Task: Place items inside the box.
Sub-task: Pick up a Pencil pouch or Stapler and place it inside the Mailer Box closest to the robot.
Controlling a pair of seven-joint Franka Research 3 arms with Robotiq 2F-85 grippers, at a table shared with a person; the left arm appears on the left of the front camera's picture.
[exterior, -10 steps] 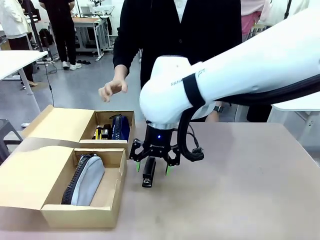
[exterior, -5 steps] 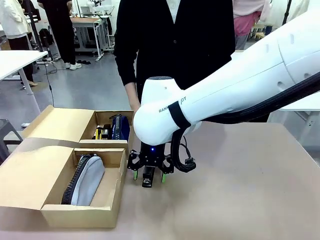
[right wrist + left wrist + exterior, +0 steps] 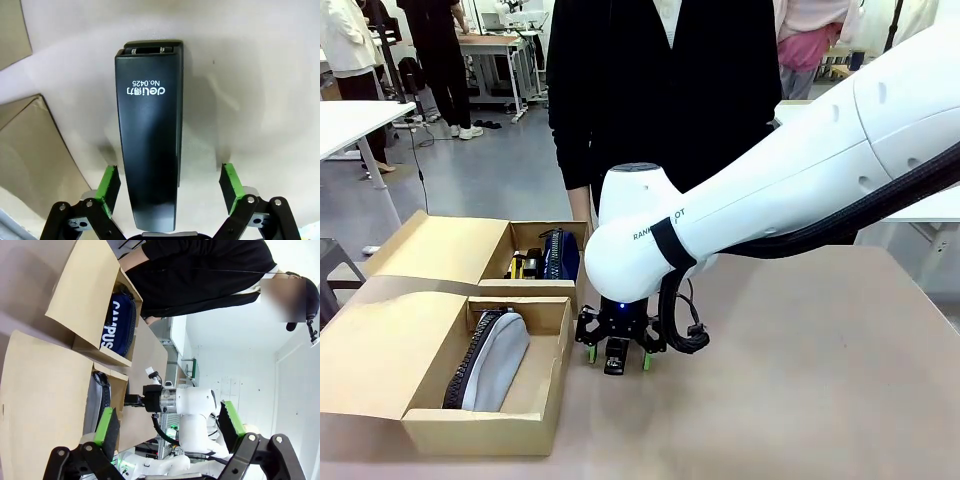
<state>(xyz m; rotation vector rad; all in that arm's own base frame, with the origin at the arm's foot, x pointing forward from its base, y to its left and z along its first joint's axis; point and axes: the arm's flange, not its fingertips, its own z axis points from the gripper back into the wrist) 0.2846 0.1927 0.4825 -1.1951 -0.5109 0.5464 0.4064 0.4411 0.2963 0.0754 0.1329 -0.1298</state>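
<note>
Right wrist view showed the right gripper [image 3: 169, 182] open astride the black stapler [image 3: 150, 130] lying mid-frame on the table [image 3: 250, 100]; centring before closing would likely give a square grip.

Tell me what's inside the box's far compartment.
The far compartment of the box holds a navy pouch on edge by the right wall and a yellow utility knife left of it. A dark item between them is too small to identify; the floor beneath is covered.
</note>
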